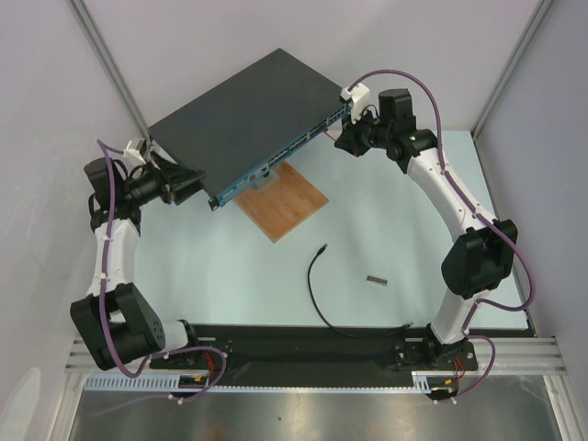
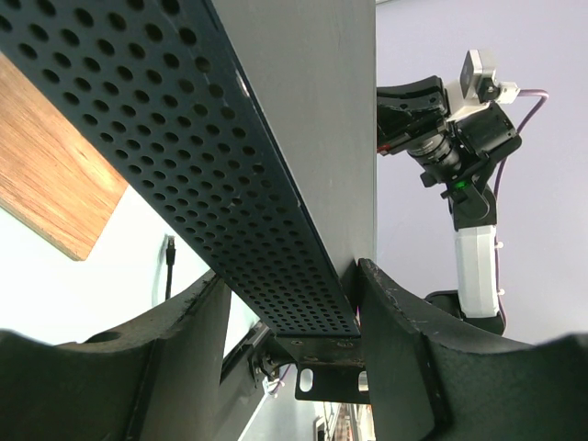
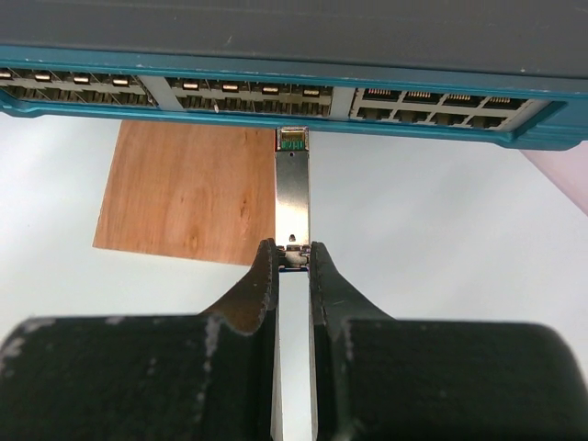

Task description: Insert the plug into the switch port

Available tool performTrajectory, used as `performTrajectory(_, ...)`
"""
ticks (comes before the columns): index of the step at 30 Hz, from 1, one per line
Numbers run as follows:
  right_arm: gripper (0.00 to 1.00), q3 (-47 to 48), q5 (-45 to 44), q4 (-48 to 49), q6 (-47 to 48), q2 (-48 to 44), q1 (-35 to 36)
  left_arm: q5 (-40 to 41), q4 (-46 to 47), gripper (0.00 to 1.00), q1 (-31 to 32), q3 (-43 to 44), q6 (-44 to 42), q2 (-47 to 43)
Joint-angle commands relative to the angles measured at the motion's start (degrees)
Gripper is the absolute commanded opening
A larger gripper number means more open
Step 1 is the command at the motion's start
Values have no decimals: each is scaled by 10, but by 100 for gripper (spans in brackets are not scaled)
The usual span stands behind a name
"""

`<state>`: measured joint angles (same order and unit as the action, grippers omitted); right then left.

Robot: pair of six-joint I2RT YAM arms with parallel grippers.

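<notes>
The plug (image 1: 322,248) is the short grey metal piece in my right gripper. A thin black cable (image 1: 312,289) lies loose on the table in front of the wooden board; it also shows in the left wrist view (image 2: 170,244). The switch (image 1: 248,110) is a flat dark-grey box with a teal front strip of ports (image 3: 230,89). My left gripper (image 2: 289,277) is shut on the switch's left end, its fingers either side of the perforated side wall. My right gripper (image 3: 293,254) is shut on the plug, whose far end meets the lower edge of the teal strip.
A brown wooden board (image 1: 285,204) lies under the switch's front edge. A second short grey metal piece (image 1: 377,278) lies on the table right of the cable. The cable runs back to the black base rail (image 1: 312,344) between the arms.
</notes>
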<state>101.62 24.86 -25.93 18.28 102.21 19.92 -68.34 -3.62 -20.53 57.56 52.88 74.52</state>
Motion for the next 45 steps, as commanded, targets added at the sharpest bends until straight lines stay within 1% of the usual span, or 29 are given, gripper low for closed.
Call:
performTrajectory(1,0,30,1,6,2,-4,1,42,43,0,33,16,-49,20)
performTrajectory(6,0,31,5,3,3,-11,0,43,44,0,33,16,-49,21)
performTrajectory(22,0,56,9,7,-10,10,-10,43,43,0,33,18,-49,20)
performTrajectory(45,0,38,20,5,-16,-3,-12,42,43,0,32,21,-51,28)
